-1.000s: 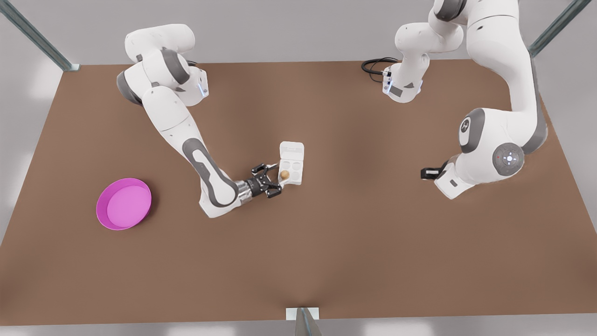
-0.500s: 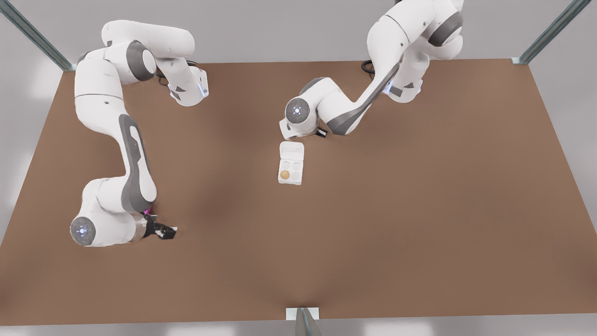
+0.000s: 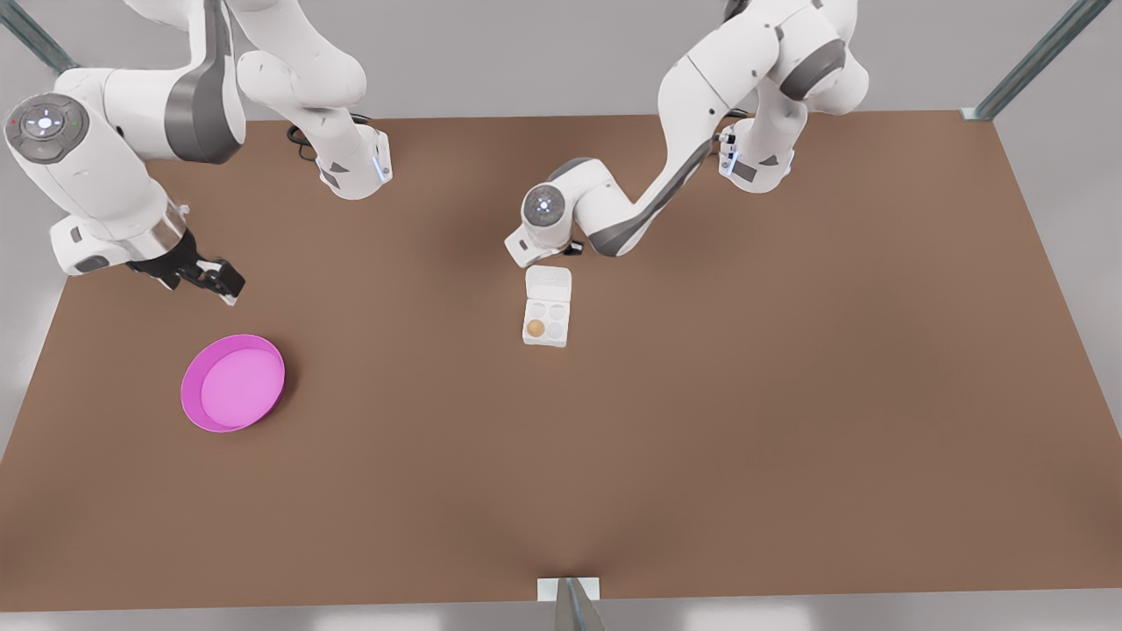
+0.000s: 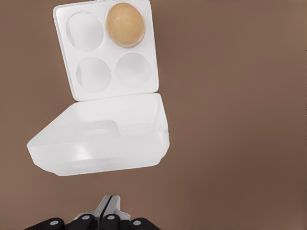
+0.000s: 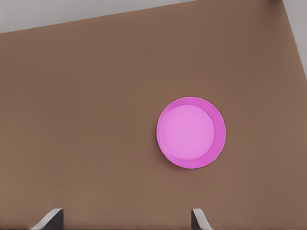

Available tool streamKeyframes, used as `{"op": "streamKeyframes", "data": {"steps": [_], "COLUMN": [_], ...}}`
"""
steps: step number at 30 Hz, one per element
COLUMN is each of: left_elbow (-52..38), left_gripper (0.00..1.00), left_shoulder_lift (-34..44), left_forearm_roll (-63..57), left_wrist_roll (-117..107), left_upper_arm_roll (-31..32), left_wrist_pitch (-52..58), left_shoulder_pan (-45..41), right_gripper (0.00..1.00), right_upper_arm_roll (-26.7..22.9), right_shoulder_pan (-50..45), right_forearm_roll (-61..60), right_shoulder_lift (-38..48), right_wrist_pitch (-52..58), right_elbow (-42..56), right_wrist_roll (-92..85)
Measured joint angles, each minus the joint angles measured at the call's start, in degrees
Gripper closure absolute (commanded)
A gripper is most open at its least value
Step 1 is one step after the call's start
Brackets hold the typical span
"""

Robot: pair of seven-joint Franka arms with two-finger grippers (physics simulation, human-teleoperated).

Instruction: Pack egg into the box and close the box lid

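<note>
The tan egg (image 3: 535,328) (image 4: 125,24) rests in one cup of the white box (image 3: 557,334) (image 4: 109,50); the other three cups are empty. The box lid (image 3: 549,282) (image 4: 105,139) is open, hinged at the tray's far side. My left gripper (image 3: 576,250) (image 4: 109,207) hovers just behind the lid, fingers shut and holding nothing. Above the table at the front view's left, beyond the pink dish, my right gripper (image 3: 219,282) (image 5: 125,218) is open and empty.
A round pink dish (image 3: 233,382) (image 5: 191,132) lies empty on the brown table (image 3: 701,394) at the front view's left. Both arm bases stand at the table's far edge. A metal post sits at the near edge's middle.
The right arm left the box, swung over the pink dish, then rose toward the far left. The left arm swept in from the front view's right to just behind the lid.
</note>
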State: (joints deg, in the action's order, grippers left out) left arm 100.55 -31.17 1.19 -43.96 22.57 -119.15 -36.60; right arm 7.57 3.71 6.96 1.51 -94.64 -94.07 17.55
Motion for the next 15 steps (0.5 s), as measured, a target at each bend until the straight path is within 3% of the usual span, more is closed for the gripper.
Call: {"op": "streamKeyframes", "data": {"steps": [15], "left_elbow": [1.07], "left_gripper": [0.79], "left_shoulder_lift": [-1.4], "left_forearm_roll": [-2.32], "left_wrist_roll": [-7.92], "left_upper_arm_roll": [-0.07], "left_wrist_pitch": [-7.01], "left_shoulder_pan": [1.37], "right_gripper": [0.0], "right_upper_arm_roll": [-0.21], "right_shoulder_pan": [0.7], "right_forearm_roll": [-0.56], "right_shoulder_lift": [-2.52], "right_wrist_pitch": [-2.28], "right_elbow": [0.37], "right_wrist_roll": [-5.59]}}
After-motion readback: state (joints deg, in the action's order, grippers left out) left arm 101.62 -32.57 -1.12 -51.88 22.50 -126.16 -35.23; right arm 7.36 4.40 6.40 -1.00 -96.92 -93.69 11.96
